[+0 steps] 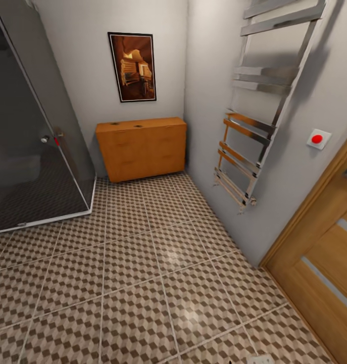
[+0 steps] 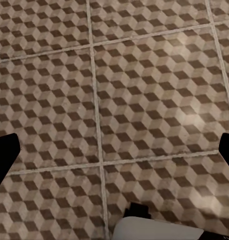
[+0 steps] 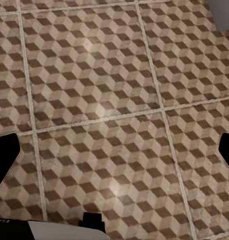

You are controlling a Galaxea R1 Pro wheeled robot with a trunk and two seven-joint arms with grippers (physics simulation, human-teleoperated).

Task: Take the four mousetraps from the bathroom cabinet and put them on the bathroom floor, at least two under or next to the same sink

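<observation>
Cube-pattern bathroom floor tiles lie closest. Both claws hang over it with fingers spread wide, holding nothing: left gripper, right gripper. Far off, the orange cabinet stands in the floor's far corner, drawers closed.

Cube-tiled bathroom floor under cabinet

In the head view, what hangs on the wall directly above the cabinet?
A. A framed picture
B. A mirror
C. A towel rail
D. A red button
A: a dark-framed picture hangs on the back wall just above the orange-brown cabinet; the towel rail and the red button are on the side wall to the right.
</observation>
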